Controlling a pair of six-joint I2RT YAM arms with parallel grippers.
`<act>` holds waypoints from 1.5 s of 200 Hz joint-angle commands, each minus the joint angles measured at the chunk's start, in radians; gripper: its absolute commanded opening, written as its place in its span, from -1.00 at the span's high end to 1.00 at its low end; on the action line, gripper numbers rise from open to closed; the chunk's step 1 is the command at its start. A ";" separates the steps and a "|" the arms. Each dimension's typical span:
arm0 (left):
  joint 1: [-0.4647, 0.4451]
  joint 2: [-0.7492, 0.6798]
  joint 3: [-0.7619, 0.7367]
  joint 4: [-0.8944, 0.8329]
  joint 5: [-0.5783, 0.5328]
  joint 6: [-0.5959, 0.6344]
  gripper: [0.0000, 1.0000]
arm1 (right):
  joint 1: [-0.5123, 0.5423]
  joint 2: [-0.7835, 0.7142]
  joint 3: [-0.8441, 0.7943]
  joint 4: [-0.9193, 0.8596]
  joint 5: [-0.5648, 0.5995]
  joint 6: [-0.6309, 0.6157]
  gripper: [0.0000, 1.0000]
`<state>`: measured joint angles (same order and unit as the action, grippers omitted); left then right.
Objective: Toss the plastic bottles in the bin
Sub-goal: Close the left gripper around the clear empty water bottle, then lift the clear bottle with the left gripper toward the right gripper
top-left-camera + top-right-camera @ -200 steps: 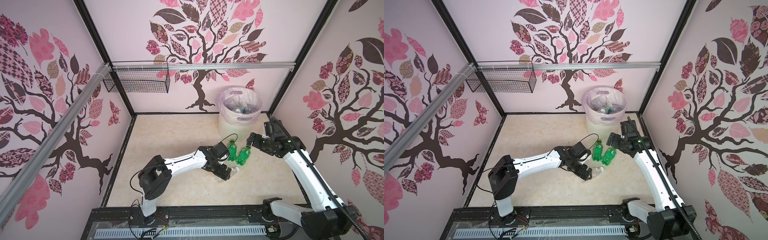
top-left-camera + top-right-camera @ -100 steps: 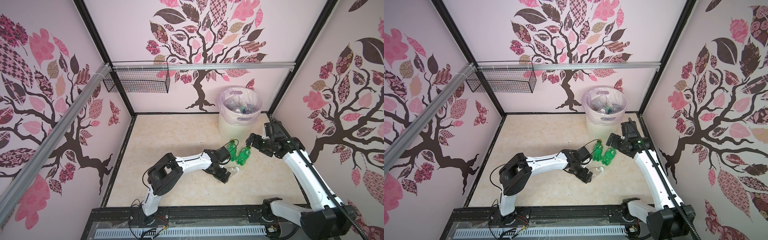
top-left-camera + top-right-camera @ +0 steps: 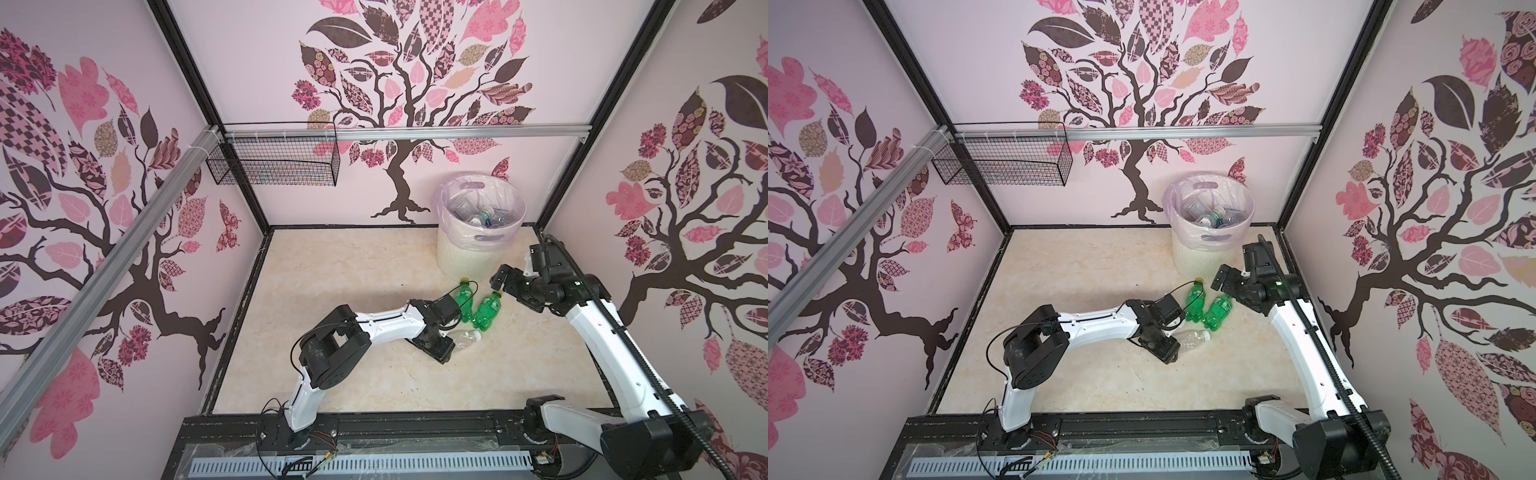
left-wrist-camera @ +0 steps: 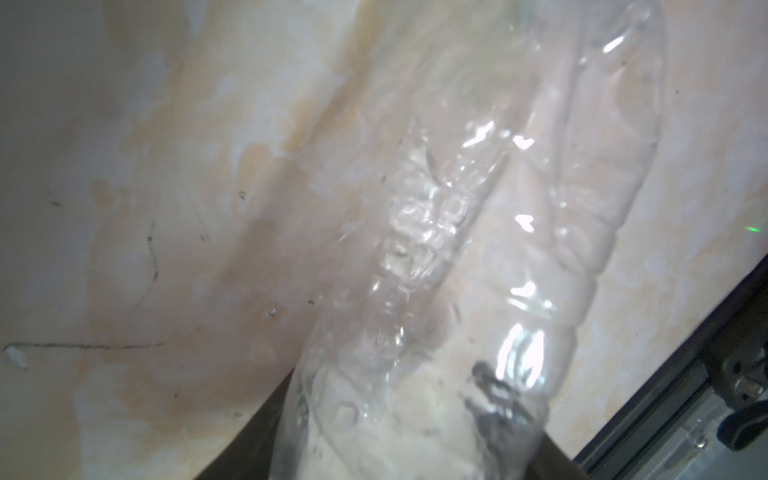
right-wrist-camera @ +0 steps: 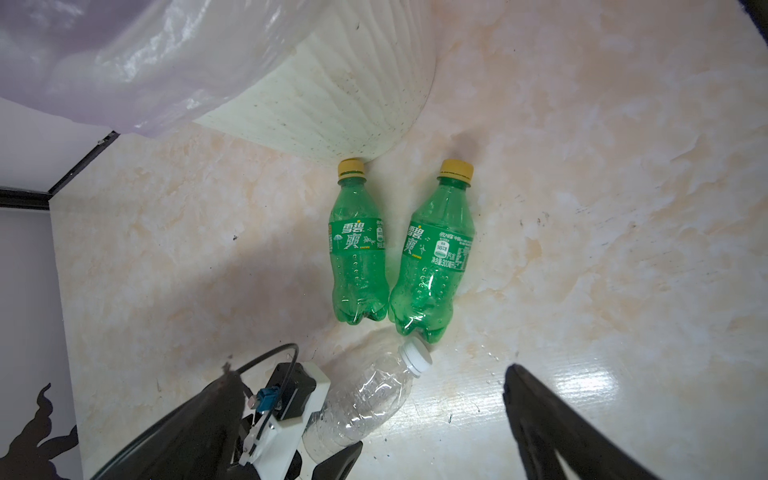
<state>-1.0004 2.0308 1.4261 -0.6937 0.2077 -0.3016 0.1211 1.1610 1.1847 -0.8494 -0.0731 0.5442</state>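
A clear bottle (image 3: 465,338) (image 3: 1192,338) with a white cap lies on the beige floor. My left gripper (image 3: 442,347) (image 3: 1169,347) is closing on its base end. The bottle (image 4: 436,270) fills the left wrist view between the dark jaws. Two green bottles (image 3: 463,299) (image 3: 487,309) with yellow caps lie side by side just beyond it, their caps toward the bin (image 3: 465,257) (image 3: 1196,257). My right gripper (image 3: 505,280) (image 5: 368,376) hangs open above them, holding nothing. In the right wrist view I see both green bottles (image 5: 357,257) (image 5: 432,257), the clear bottle (image 5: 365,399) and the bin's ribbed wall (image 5: 332,104).
Several clear bottles (image 3: 482,216) lie inside the bin's pink-lilac bag. A black wire basket (image 3: 274,160) hangs on the back-left rail. Patterned walls enclose the floor on three sides, and a black rail (image 3: 374,428) carrying both arm bases runs along the front.
My left gripper has started closing on the clear bottle's base, and the left arm's elbow has shifted slightly inward. The right arm has hardly moved.
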 commanded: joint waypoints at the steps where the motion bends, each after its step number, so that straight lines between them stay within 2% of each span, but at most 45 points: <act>1: 0.015 -0.036 -0.047 -0.003 0.004 0.009 -0.09 | -0.006 0.007 0.030 0.005 -0.018 0.018 -0.99; 65: 0.083 -0.156 -0.129 0.014 0.038 -0.010 0.03 | -0.006 0.025 0.038 0.030 -0.067 0.034 -0.99; 121: 0.197 -0.222 -0.116 0.033 0.132 -0.113 0.03 | 0.011 0.047 0.082 0.040 -0.094 0.002 -0.99; 158: 0.207 -0.233 -0.043 0.028 0.160 -0.165 0.02 | 0.084 0.089 0.116 0.073 -0.101 0.014 -0.99; 226: 0.219 -0.316 -0.014 0.119 0.194 -0.330 0.02 | 0.152 0.122 0.047 0.203 -0.212 0.158 -0.95; 271: 0.220 -0.337 0.021 0.142 0.202 -0.361 0.02 | 0.192 0.141 0.008 0.265 -0.273 0.187 -0.89; 300: 0.219 -0.336 0.056 0.144 0.235 -0.372 0.03 | 0.201 0.138 -0.036 0.351 -0.325 0.247 -0.82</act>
<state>-0.7849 1.7134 1.4132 -0.5774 0.4080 -0.6552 0.3130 1.2819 1.1725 -0.5701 -0.3382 0.7265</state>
